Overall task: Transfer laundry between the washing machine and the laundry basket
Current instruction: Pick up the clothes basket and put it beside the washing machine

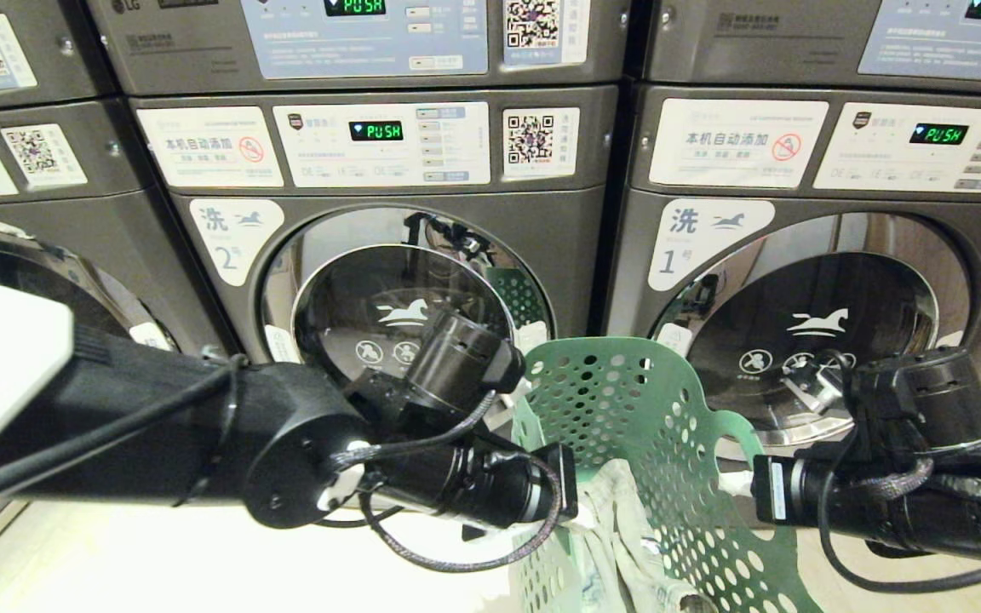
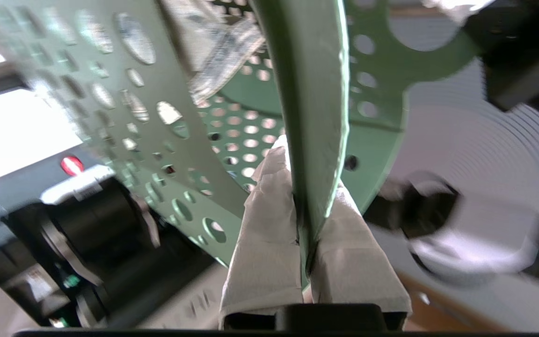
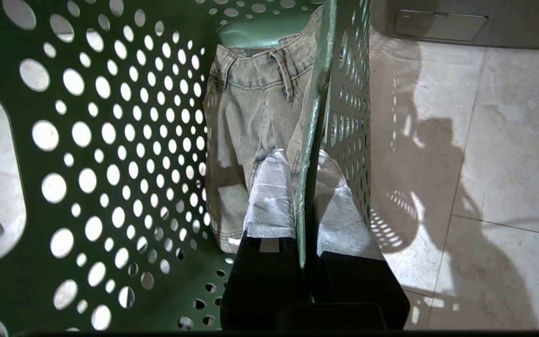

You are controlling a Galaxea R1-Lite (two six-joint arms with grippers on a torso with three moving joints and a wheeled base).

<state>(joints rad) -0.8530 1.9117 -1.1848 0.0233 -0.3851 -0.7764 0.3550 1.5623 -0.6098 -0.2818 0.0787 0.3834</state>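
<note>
Both grippers pinch the laundry basket — the left gripper and right gripper each clamp its rim. The laundry lies inside, low and center in the head view.

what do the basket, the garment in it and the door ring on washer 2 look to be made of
Laundry basket: looks like moulded plastic, green, semi-matte; thin walls punched with even round holes.
Garment: seems faded grey-green denim; stitched seams, waistband and belt loop show.
Door ring of washing machine 2: apparently chrome or polished metal, mirror-bright, reflecting the basket; chromed plastic can't be ruled out.
</note>
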